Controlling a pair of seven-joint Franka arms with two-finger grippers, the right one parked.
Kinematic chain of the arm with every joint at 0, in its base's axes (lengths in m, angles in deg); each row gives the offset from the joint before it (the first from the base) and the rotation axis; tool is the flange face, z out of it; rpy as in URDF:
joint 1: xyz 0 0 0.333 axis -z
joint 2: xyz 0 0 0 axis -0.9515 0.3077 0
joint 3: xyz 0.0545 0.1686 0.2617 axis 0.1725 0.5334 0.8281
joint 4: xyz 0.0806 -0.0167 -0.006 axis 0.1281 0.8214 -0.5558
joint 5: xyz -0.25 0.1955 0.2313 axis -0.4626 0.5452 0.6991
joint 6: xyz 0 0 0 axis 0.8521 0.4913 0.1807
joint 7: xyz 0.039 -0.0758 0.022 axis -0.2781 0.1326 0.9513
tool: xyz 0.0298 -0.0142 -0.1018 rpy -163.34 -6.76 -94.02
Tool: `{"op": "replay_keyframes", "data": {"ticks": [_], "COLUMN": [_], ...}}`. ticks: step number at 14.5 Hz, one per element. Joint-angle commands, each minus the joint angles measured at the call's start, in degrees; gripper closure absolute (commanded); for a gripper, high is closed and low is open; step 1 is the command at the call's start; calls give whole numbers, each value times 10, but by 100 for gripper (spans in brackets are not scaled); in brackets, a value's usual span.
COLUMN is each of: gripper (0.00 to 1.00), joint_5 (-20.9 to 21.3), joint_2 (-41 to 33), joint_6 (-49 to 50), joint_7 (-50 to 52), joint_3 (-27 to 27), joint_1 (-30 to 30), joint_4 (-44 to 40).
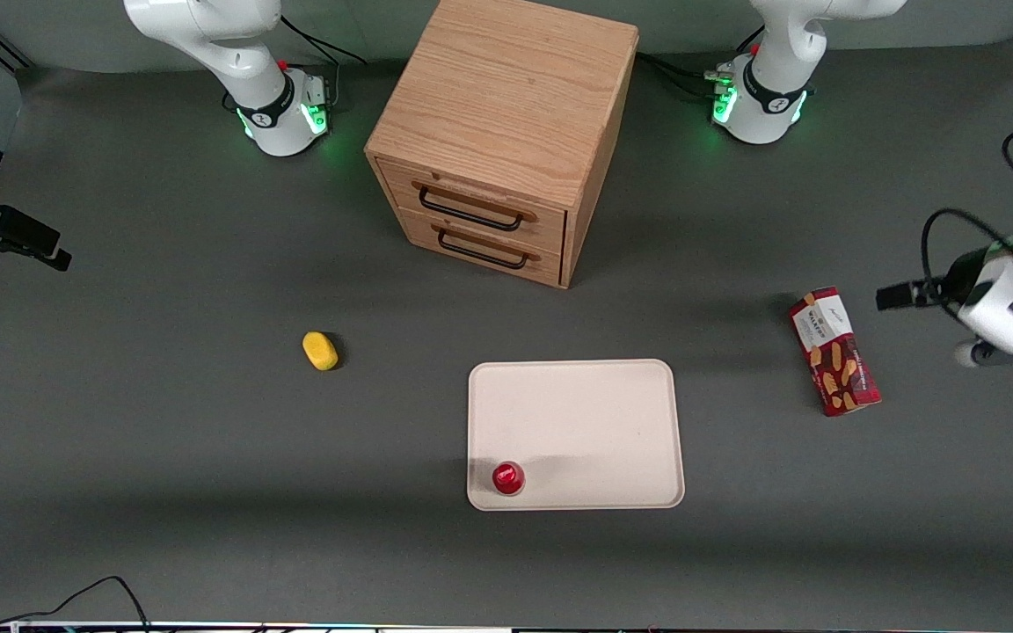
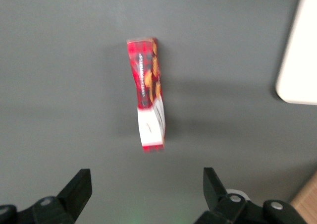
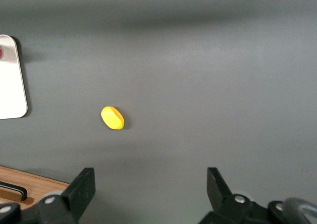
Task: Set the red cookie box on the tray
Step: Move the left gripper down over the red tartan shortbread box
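Observation:
The red cookie box [image 1: 834, 352] lies flat on the grey table toward the working arm's end, apart from the tray. It also shows in the left wrist view [image 2: 149, 97], lengthwise, with its white label end nearest the fingers. The cream tray [image 1: 577, 413] lies in front of the wooden cabinet, nearer the front camera; its edge shows in the left wrist view [image 2: 299, 60]. My left gripper [image 1: 900, 295] hangs above the table beside the box, farther toward the working arm's end. In the left wrist view the gripper [image 2: 147, 177] is open wide and empty, not touching the box.
A small round red cup [image 1: 507, 477] stands on the tray's near corner toward the parked arm's end. A wooden two-drawer cabinet [image 1: 506, 123] stands farther from the camera than the tray. A yellow lump [image 1: 321, 350] lies toward the parked arm's end.

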Motion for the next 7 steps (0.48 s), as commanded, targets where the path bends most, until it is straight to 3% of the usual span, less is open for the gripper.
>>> {"op": "replay_keyframes", "data": {"ticks": [1,3,7], "gripper": [0,0,0], "joint_5": [-8,-14,-72], "joint_2": [-9,17,85], "joint_6": [-171,-285,-399], "joint_7": [-15,-15,-31], "joint_3": [16,16,16], "joint_1": [-1,-2,-1], "joint_4": [138,194,215]}}
